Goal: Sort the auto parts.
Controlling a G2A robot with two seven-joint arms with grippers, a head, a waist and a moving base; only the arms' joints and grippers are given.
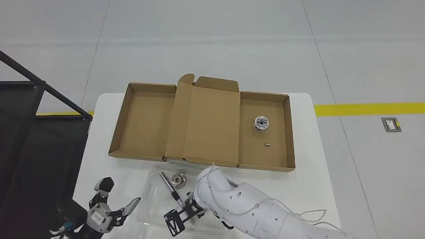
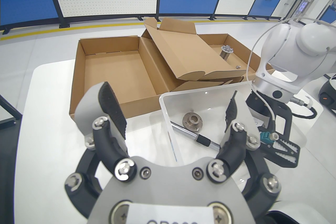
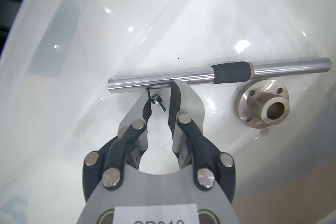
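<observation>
Metal as small as this bolt [image 3: 158,102] should, I judge, be light, hard and slick, quick to roll or to flip out of a pinch. I would take it across the hex head or square across the threaded shank, not by the tip. It lies inside the clear tray [image 2: 168,120], which sits by the near edge of the surface [image 1: 312,172], between that edge and the open cardboard box [image 1: 143,126]. My right gripper [image 3: 160,93] is down in the tray with its jaws a little apart and the bolt between them. The bolt is close against one pad, but nothing is clamped as far as I can see. The fingertips come right up to the steel rod [image 3: 218,75], so closing carelessly could nudge it; the rod looks stiff and heavier, and free to roll. A brass flange [image 3: 265,104] lies just beside the rod, apart from my fingers. My left gripper [image 2: 170,93] hovers spread wide and empty over the near left corner of the surface. I cannot tell whether the bolt rests on the tray floor or leans on the pad. The tray's clear walls are hard to trace. From above, my right arm covers part of the tray. In the box's right compartment stands a toothed part [image 1: 261,123] with a speck [image 1: 267,143] near it, too small to name.
</observation>
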